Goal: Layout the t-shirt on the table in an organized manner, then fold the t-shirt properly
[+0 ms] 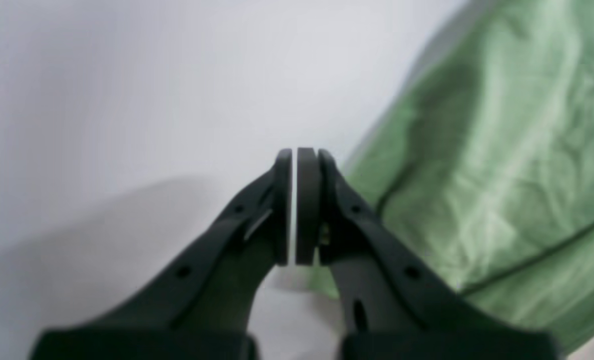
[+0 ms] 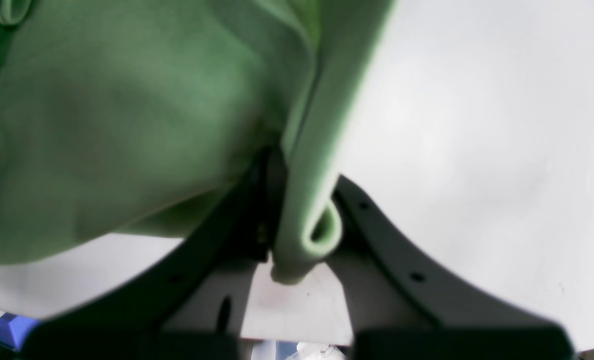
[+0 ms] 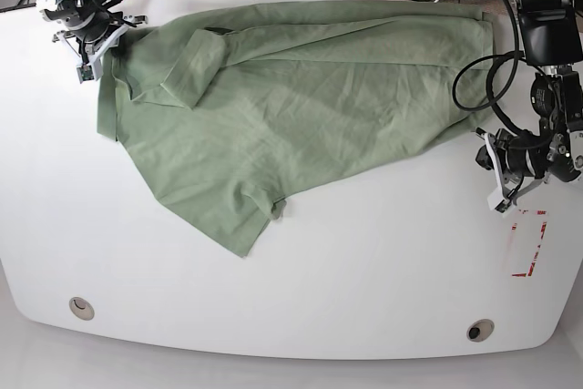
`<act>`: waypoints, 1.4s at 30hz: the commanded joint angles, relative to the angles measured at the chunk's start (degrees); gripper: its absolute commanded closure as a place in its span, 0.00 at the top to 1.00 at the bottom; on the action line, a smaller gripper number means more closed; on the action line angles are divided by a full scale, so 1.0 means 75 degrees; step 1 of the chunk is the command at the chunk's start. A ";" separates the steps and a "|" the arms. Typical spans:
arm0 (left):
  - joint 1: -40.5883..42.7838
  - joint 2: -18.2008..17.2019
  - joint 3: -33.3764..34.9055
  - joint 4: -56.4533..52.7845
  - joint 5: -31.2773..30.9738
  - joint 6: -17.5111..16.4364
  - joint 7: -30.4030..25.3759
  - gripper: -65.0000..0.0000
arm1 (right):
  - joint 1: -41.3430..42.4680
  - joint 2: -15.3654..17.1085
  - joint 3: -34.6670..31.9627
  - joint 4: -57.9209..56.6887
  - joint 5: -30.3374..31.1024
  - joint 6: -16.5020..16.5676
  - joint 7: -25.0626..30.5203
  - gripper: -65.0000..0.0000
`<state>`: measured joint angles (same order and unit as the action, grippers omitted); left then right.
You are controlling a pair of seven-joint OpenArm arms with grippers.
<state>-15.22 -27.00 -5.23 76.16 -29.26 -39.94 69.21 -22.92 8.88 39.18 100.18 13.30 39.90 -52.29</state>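
two grippers noted. left gripper (image 1: 295, 205): jaws closed pad to pad, only a sliver of light between, nothing caught; poised over bare table (image 3: 364, 280) just beside the t-shirt (image 3: 301, 107) hem edge, near the red tape rectangle (image 3: 528, 243). right gripper (image 2: 297, 220): jaws pinched onto a rolled fold of green cloth, at the far corner of the base view by the sleeve and collar end. t-shirt spread crookedly across the far half of the table, rumpled, one sleeve tip trailing toward the near side, collar flipped. judged soft, light, limp knit; likely to drape, stretch and slide rather than hold shape. best taken at hems, seams or shoulder corners, pinched thick; a single thin layer apt to slip.
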 commanded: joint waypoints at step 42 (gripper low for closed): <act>0.1661 0.0231 -0.2613 0.0084 -0.1380 -0.0008 0.0366 0.35 | -0.0033 -0.0077 -0.0014 0.0093 -0.0080 0.0013 -0.0125 0.02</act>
<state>-2.39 -24.14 -24.58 76.03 -38.39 -39.90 72.79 -22.90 8.10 39.11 100.44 13.28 39.86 -52.18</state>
